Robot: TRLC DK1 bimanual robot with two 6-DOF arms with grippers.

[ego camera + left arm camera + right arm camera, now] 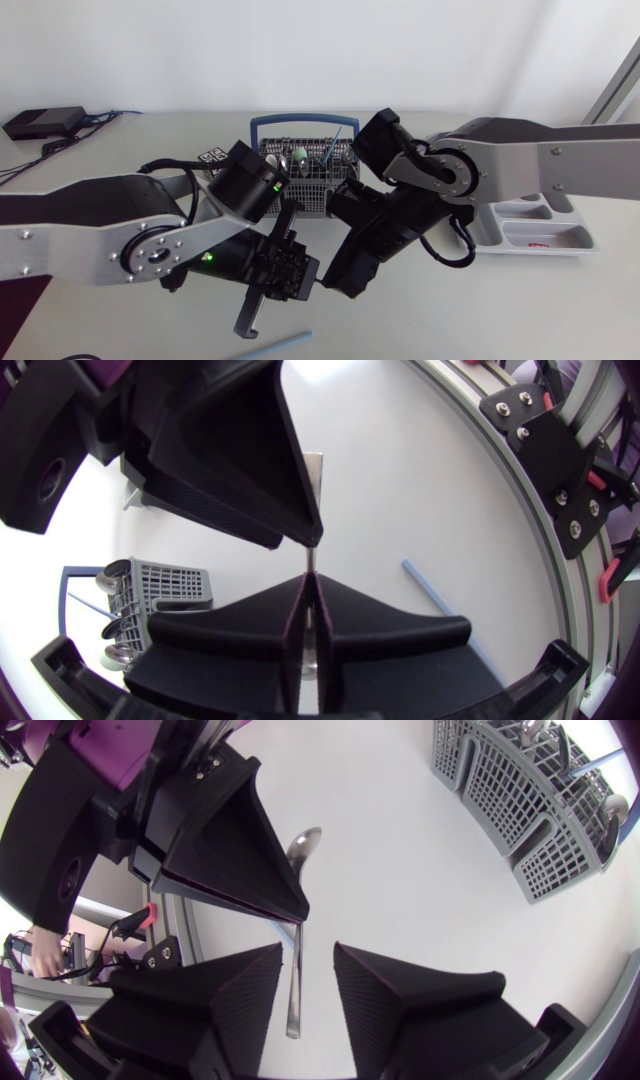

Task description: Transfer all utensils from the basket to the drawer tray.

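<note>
Spoon (303,850): metal, held in the air over the table (450,310), out of the basket and not in the drawer tray, between the two grippers where they meet at the table's middle.

Left gripper (310,582): fingers pressed together on the spoon, clamping it from both sides.

Right gripper (308,948): fingers set narrowly apart, with the spoon's handle running down the gap between them. No contact with either pad can be seen.

Basket (300,165): grey mesh with a blue handle, at the table's far side behind both grippers. Several utensils stand in it, among them a thin blue stick (333,143) leaning upright.

Drawer tray (530,225): grey, compartmented, at the right side of the table under the right arm, well apart from the spoon.

Light blue rod (278,346): lying flat on the table at the near edge, just beside the left gripper.
</note>
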